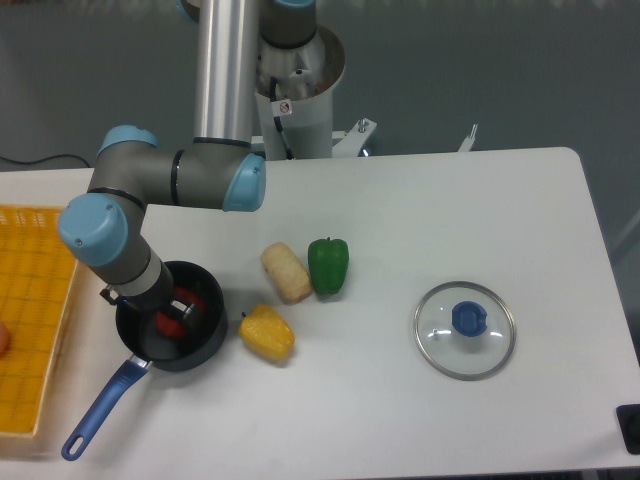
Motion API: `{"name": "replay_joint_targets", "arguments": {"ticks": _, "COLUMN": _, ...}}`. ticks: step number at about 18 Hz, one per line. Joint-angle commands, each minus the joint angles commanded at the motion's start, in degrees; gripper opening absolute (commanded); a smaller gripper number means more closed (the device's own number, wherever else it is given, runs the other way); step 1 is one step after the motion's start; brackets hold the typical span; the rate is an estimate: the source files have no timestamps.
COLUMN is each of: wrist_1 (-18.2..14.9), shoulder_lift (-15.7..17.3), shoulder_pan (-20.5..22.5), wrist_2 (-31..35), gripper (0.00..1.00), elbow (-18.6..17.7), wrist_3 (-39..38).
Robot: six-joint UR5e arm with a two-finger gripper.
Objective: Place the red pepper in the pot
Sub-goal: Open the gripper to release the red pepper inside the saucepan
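Observation:
The pot (205, 338), dark with a long blue handle (100, 410), stands at the table's front left. Inside it lies the red pepper (166, 323); only red patches of it show either side of my gripper (181, 309). The gripper reaches down into the pot, right at the pepper. The wrist covers most of the fingers, so I cannot tell whether they hold the pepper or stand apart from it.
A yellow pepper (267, 333) lies just right of the pot, with a beige vegetable (286, 271) and a green pepper (328, 264) behind it. A glass lid with a blue knob (465, 329) lies at the right. An orange tray (30, 310) sits along the left edge.

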Motion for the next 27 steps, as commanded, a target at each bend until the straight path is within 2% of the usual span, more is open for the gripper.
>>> {"name": "replay_joint_targets", "arguments": {"ticks": 27, "wrist_1": 0.1, "shoulder_lift": -1.4, "shoulder_pan": 1.1, "wrist_2": 0.4, "gripper": 0.67, "elbow": 0.3, "wrist_3": 0.0}}
